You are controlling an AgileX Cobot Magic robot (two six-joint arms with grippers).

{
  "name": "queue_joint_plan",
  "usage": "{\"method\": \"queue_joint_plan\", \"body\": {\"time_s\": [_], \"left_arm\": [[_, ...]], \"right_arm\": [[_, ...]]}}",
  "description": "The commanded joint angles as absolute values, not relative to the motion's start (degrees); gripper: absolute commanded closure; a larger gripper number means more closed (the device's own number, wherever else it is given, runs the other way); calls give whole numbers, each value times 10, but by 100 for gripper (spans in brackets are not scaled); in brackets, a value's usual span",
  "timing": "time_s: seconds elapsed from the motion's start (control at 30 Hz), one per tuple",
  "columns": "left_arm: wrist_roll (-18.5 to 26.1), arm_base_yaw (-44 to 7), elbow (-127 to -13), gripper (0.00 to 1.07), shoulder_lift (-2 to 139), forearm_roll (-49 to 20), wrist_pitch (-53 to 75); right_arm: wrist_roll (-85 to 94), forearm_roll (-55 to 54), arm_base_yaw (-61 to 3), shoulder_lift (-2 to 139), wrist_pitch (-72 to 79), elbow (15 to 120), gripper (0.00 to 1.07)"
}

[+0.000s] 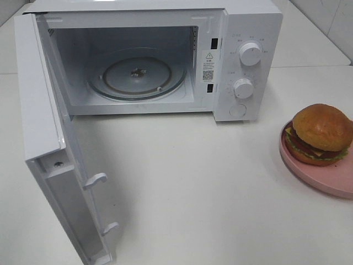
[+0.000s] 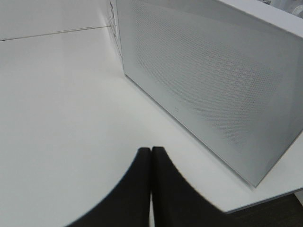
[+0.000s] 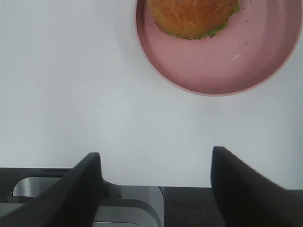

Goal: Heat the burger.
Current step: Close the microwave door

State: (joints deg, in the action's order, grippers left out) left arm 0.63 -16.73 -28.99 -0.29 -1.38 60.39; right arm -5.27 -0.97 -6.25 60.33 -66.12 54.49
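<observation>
The burger (image 1: pixel 321 134) with its golden-brown bun, lettuce, cheese and tomato sits on a round pink plate (image 1: pixel 325 178) at the right edge of the white table. In the right wrist view the burger (image 3: pixel 191 18) and the plate (image 3: pixel 227 61) lie ahead of my right gripper (image 3: pixel 156 182), which is open, empty and a clear gap short of the plate. My left gripper (image 2: pixel 151 187) is shut on nothing, over bare table beside the outer face of the microwave's open door. Neither gripper shows in the exterior high view.
The white microwave (image 1: pixel 165 55) stands at the back with its door (image 1: pixel 49 138) swung wide open toward the front left. Its glass turntable (image 1: pixel 138 77) is bare. Two knobs (image 1: pixel 249 54) sit on its right panel.
</observation>
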Motion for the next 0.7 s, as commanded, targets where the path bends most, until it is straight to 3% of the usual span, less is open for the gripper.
{"method": "queue_joint_plan", "body": {"time_s": [0.03, 0.7], "left_arm": [[6, -165, -289, 106, -15, -13, 596], [6, -165, -289, 106, -15, -13, 596]], "right_arm": [[-51, -13, -60, 504, -668, 496, 45], [-14, -9, -60, 194, -612, 318, 45]]}}
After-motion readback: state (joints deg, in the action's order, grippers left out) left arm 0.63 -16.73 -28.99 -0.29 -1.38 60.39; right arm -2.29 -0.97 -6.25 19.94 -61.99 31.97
